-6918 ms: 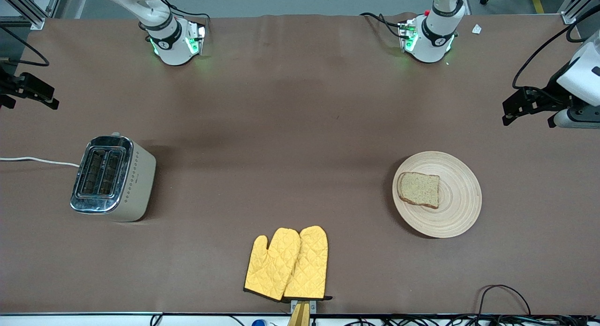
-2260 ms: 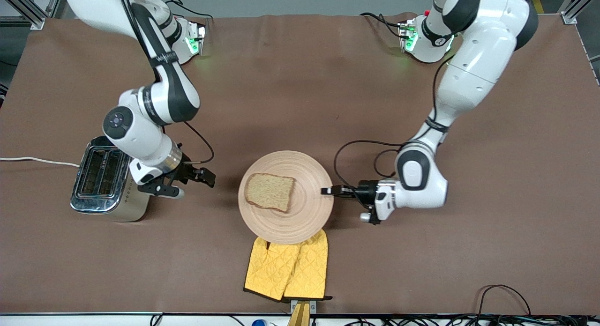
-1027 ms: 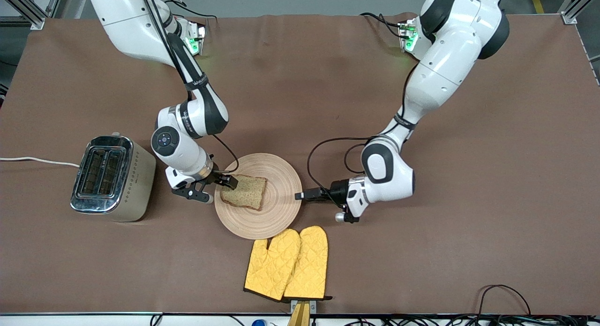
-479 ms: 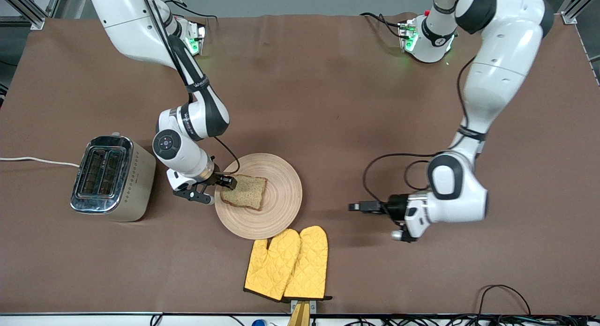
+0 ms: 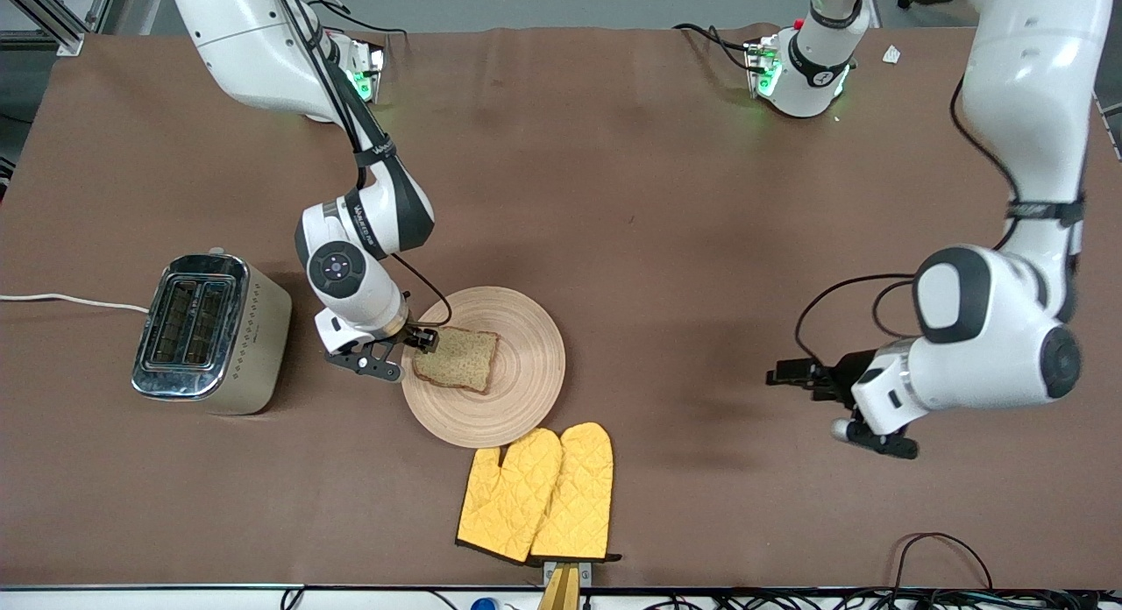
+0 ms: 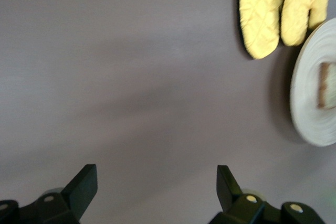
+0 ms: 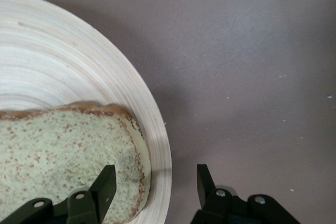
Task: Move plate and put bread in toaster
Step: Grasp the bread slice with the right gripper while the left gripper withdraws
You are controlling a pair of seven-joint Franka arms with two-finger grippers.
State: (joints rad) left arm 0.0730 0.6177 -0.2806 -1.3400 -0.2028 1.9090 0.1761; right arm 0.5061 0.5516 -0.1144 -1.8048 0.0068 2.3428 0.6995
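The round light-wood plate [image 5: 517,391] lies mid-table with the brown bread slice [image 5: 458,359] on its half toward the toaster [image 5: 209,332]. My right gripper [image 5: 419,342] is open at the plate's toaster-side edge. In the right wrist view the right gripper [image 7: 155,183] has one finger over the bread [image 7: 58,145] and the other outside the plate rim [image 7: 157,140], over the table. My left gripper [image 5: 778,375] is open and empty over bare table toward the left arm's end. The left wrist view shows the left gripper [image 6: 156,182] with nothing between its jaws, and the plate [image 6: 307,98] farther off.
A pair of yellow oven mitts [image 5: 536,492] lies just nearer the front camera than the plate, touching its rim; it also shows in the left wrist view [image 6: 273,9]. The toaster's white cord [image 5: 70,301] runs off the right arm's end of the table.
My left gripper has left the plate's rim and pulled back toward the left arm's end of the table. The plate, the bread and my right gripper have stayed in place since then.
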